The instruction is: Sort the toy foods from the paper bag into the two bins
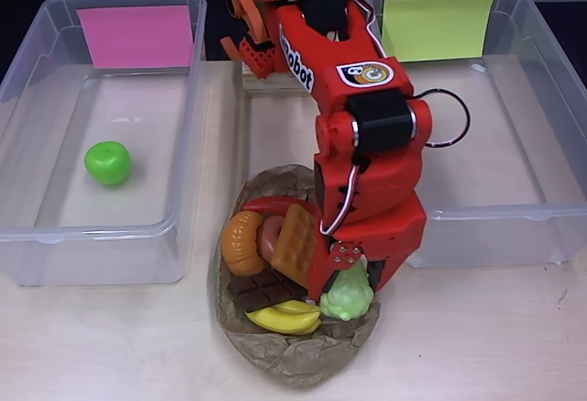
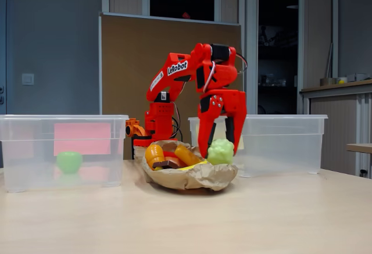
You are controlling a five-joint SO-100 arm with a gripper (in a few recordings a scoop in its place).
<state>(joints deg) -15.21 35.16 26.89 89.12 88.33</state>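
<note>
In the overhead view, the clear, smooth-walled pink-label bin (image 1: pixel 55 126) at nine o'clock holds one glossy round green apple (image 1: pixel 108 162). At six o'clock the crumpled brown paper bag (image 1: pixel 284 364), an oval nest, holds a ridged orange croissant (image 1: pixel 242 241), a brown donut (image 1: pixel 271 240), a gridded orange waffle (image 1: pixel 298 238), a segmented dark chocolate bar (image 1: pixel 266 289), a curved yellow banana (image 1: pixel 286 317) and a red chili (image 1: pixel 266 206). The red gripper (image 1: pixel 347 286) points down into the bag, jaws closed around the knobbly pale green grapes (image 1: pixel 347 296); the fixed view shows the grapes (image 2: pixel 221 151) between the fingers. At three o'clock the yellow-label bin (image 1: pixel 541 135) is clear plastic.
</note>
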